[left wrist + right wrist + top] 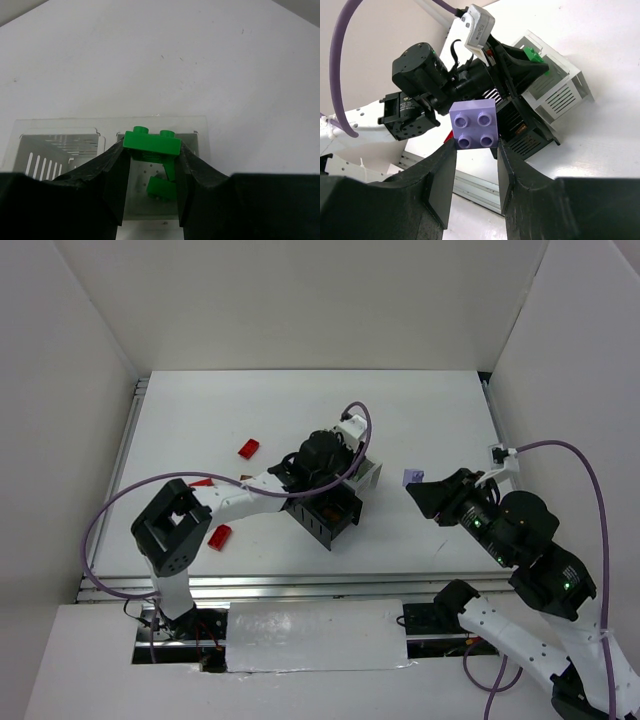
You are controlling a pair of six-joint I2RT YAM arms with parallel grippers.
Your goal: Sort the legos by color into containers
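Observation:
My left gripper (151, 152) is letting go of a green brick (151, 141) above a white container (200, 145). A second green brick (161, 188) lies inside that container. My right gripper (475, 144) is shut on a light purple brick (473, 123), pinched at the fingertips; it is off the table to the right of the containers (335, 498). In the top view the purple brick (412, 478) shows at the right gripper's (422, 492) tip, and the left gripper (352, 465) hangs over the white container (368, 476). Three red bricks (248, 448) (203, 482) (219, 537) lie on the table at the left.
The black container (325, 518) stands at the near side of the cluster; it also shows in the right wrist view (532, 131), holding something orange-brown. The left arm (235, 498) stretches across the table's left half. White walls enclose the table (430, 420).

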